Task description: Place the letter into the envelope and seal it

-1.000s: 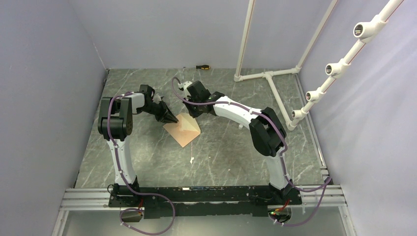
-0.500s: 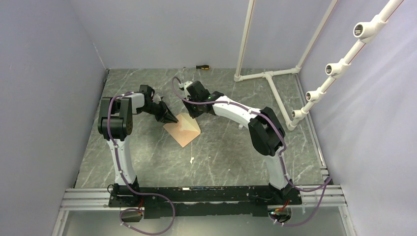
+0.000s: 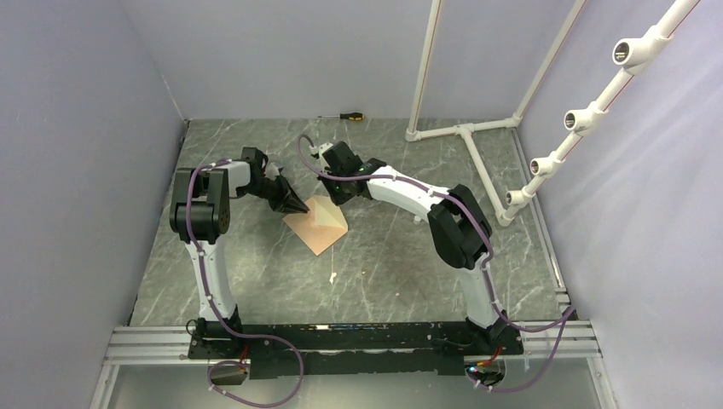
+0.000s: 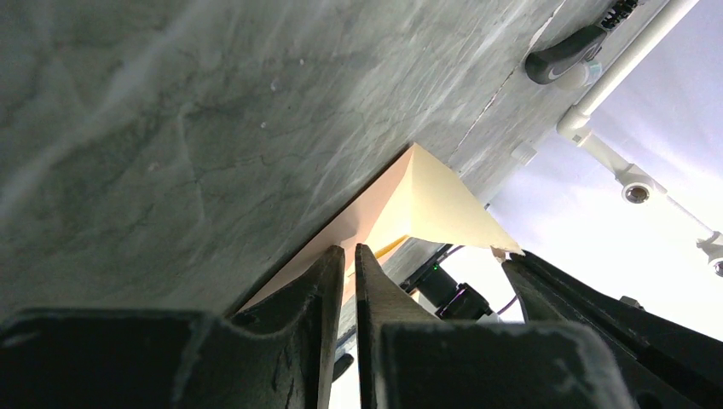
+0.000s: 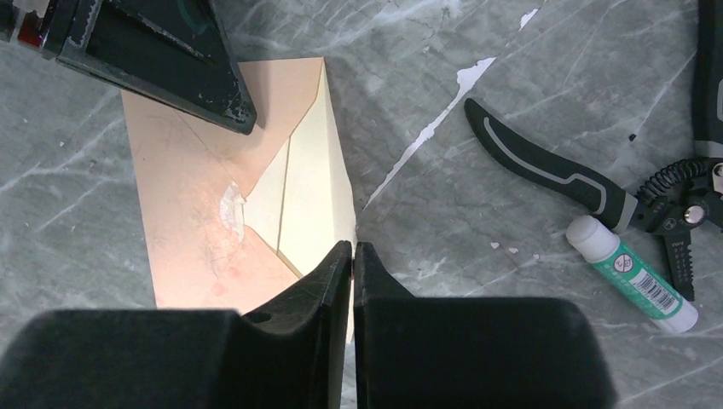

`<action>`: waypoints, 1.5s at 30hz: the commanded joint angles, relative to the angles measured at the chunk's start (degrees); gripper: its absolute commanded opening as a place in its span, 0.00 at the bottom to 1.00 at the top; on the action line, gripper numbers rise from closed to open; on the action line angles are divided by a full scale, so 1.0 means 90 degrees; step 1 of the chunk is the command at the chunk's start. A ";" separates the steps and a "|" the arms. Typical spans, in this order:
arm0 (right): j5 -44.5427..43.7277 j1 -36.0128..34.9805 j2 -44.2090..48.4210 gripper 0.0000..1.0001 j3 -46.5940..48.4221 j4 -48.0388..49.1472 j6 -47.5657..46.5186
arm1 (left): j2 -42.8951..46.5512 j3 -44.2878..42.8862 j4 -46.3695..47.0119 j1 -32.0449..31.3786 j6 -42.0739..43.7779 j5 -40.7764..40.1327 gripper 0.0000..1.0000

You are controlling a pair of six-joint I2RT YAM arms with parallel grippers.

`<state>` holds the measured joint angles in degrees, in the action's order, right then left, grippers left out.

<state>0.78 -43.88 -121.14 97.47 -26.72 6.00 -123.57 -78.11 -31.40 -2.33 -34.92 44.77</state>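
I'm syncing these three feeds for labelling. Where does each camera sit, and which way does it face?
Top external: high behind the robot, looking down on the table; both arms whole, envelope between them.
Left wrist: low, looking along the table at the raised flap; left gripper part open at the envelope's edge.
Right wrist: looking straight down on envelope, pliers, glue stick; right gripper shut on the flap tip.
Shared: the right wrist view also catches the left gripper; all see the envelope.
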 commanded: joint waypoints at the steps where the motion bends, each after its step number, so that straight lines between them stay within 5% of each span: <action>1: 0.0137 0.0042 0.0030 0.06 0.0264 0.0147 -0.0001 | -0.0416 0.0116 -0.0097 -0.0122 0.0276 -0.0775 0.19; 4: 0.0174 0.0047 0.0054 0.00 0.0267 0.0225 -0.0029 | -0.0425 0.0116 -0.0110 -0.0122 0.0296 -0.0790 0.19; 24: 0.0153 0.0032 -0.0399 0.01 0.0867 0.0008 -0.0941 | -0.0606 -0.0025 -0.0291 -0.0132 0.0518 -0.0998 0.18; 32: 0.0505 0.0107 -0.0003 0.33 0.0835 0.0205 -0.0699 | -0.0634 -0.0035 -0.0321 -0.0137 0.0545 -0.1005 0.18; 37: 0.0774 0.0563 0.0562 0.44 0.0236 0.0816 0.0748 | -0.0599 -0.0032 -0.0293 -0.0132 0.0530 -0.0978 0.18; 40: 0.0757 0.0856 0.0515 0.44 0.0214 0.0759 0.1383 | -0.0560 -0.0044 -0.0258 -0.0132 0.0520 -0.0954 0.18; 45: 0.0757 0.1008 -0.0104 0.26 0.0698 0.0015 0.1662 | -0.0548 -0.0066 -0.0252 -0.0137 0.0503 -0.0947 0.17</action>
<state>6.94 -35.11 -119.33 99.88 -23.24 15.62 -125.03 -79.85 -33.47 -2.33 -33.58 45.74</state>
